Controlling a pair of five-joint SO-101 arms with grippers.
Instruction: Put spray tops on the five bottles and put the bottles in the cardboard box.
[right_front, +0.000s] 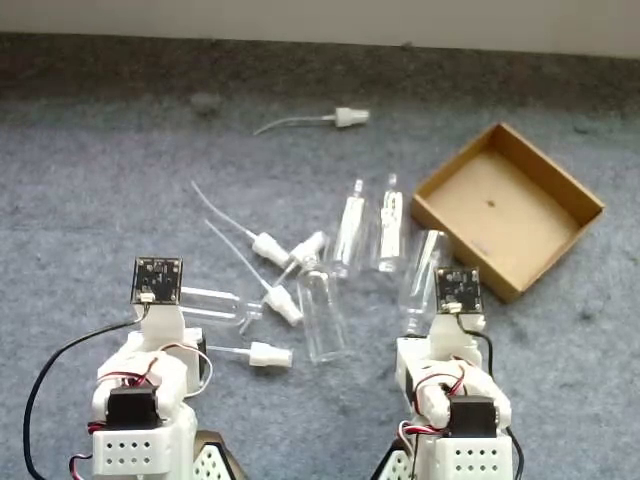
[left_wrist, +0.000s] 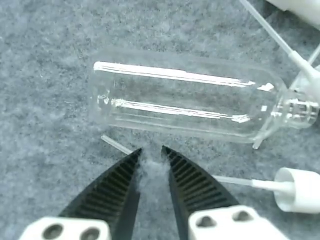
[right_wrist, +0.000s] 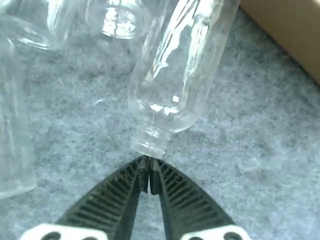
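- We look down on a grey, felt-like worktop (right_front: 90, 170). An open cardboard box (right_front: 500, 205) with nothing in it serves as our landmark.
- Five clear bottles lie on their sides outside the box, and none has a top on yet.
- The nearest bottle (right_front: 425, 265) lies just beside the box wall. Three more lie further out, and the farthest bottle (right_front: 215, 303) lies well apart from the box, by the left arm.
- Five white spray tops, each with a long thin tube, lie loose. Four are scattered among the bottles away from the box, and the lone spray top (right_front: 340, 118) sits well apart from both the box and the bottles.
- The left pincer (left_wrist: 150, 152) is spread only narrowly and pinches nothing. It sits low beside the flank of the farthest bottle.
- A thin tube (left_wrist: 112, 144) from a nearby spray top (left_wrist: 297, 190) crosses at the left pincer's tips. We cannot tell whether it touches them.
- The right pincer (right_wrist: 150, 167) is pressed together and empty, with its tips right at the open neck of the nearest bottle.
- We judge the bottles to be light, stiff and smooth, so they are likely to roll or slip on their rounded sides. A hold across the middle of the body looks safest.
- We judge the spray tops to be very light, with tubes that bend easily. The firm white cap is the better place to pinch, not the tube.
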